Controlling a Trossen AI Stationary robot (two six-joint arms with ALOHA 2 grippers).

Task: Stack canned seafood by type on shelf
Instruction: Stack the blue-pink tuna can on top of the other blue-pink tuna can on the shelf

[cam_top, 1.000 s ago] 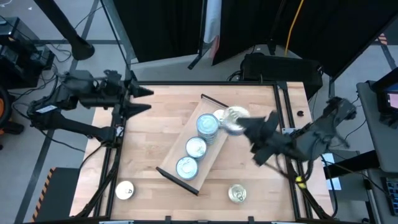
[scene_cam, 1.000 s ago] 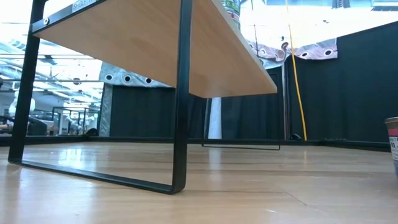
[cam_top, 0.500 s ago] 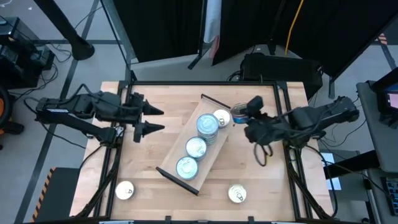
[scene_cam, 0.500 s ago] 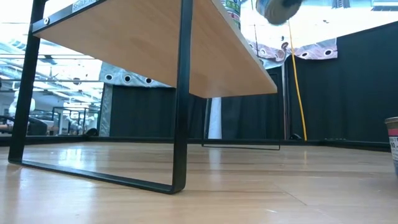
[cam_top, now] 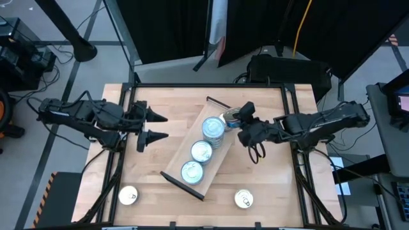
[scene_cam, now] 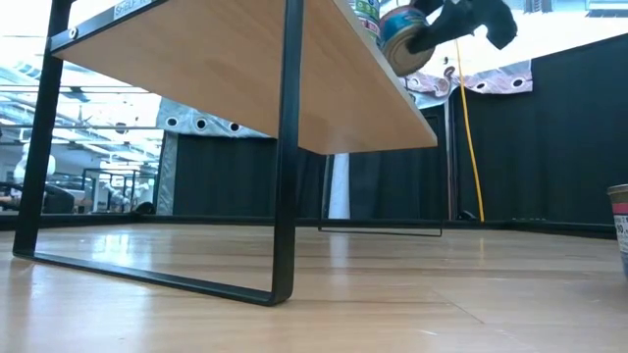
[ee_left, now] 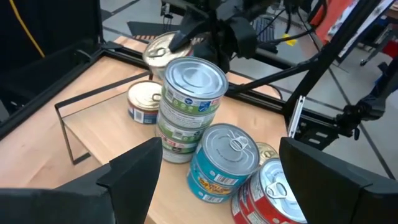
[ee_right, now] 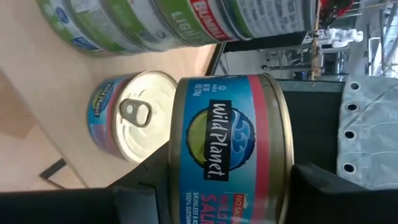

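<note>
Tins of seafood sit stacked along the shelf. The right gripper has its fingers closed on a salmon tin, held just above a matching lone tin, likely to stack. The left gripper waits beside the shelf, fingers wide apart, empty.

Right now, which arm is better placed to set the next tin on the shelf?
Right. The right gripper already holds a tin beside the single tin at the shelf. The left gripper is open and empty.

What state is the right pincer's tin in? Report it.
Held, tilted slightly above the shelf: the right pincer grips the tin, its lid up.
</note>
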